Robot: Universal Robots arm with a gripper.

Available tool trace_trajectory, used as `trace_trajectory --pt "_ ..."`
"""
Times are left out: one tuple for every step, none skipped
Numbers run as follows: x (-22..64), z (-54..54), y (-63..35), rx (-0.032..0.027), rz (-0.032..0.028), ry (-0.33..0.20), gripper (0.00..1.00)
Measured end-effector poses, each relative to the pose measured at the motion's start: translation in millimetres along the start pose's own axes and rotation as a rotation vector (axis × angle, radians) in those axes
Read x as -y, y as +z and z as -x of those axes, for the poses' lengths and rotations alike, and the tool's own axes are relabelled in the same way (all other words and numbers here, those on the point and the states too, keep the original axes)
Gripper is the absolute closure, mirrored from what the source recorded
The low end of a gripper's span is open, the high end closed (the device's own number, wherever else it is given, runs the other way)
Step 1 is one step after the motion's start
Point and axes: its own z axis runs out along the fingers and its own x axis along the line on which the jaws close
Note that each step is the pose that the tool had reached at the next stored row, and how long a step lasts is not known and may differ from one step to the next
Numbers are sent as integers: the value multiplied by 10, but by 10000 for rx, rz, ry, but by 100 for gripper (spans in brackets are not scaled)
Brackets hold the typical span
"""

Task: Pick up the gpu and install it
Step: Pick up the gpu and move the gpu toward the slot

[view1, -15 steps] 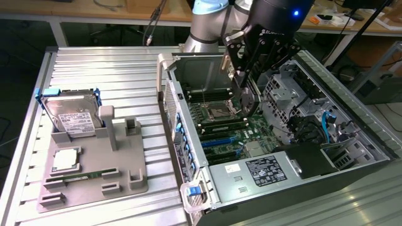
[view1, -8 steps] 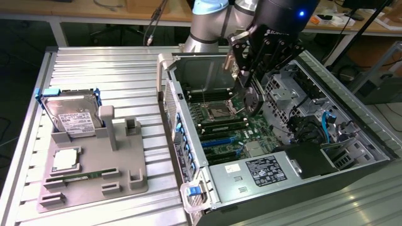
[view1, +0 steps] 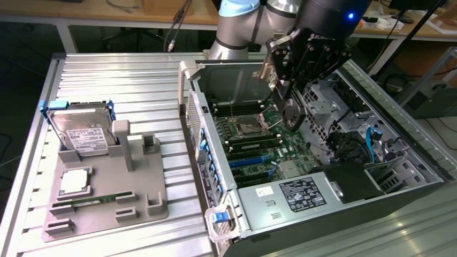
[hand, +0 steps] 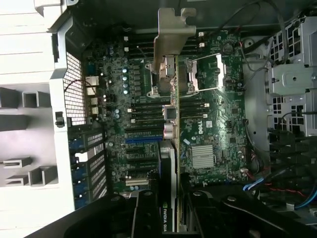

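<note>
The gripper [view1: 285, 90] pinches the gpu [hand: 169, 163] above the motherboard [hand: 213, 124]. Pickup is done. It is not yet seated.

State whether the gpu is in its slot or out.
Out: the jaws hold the gpu edge-on above the motherboard, clear of the blue slot.

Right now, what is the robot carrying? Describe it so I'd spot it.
Find the open black computer case on the exterior view's right. Above its green motherboard, the black gripper grips a thin dark circuit card. Its pale metal bracket at one end sets it apart.
</note>
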Motion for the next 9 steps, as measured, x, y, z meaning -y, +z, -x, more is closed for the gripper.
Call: trace_trajectory --pt "-1 12 0 0 0 0 73" --pt "-2 26 0 0 0 0 73" --pt "-3 39 1 0 0 0 73" --pt "-4 51 2 0 0 0 73" --pt "-4 65 2 0 0 0 73" --pt "-5 78 2 0 0 -1 73" --pt "-6 91 2 0 -1 -1 73" --pt "-7 104 3 0 0 -1 73" --pt "-8 117 4 0 1 -1 73"
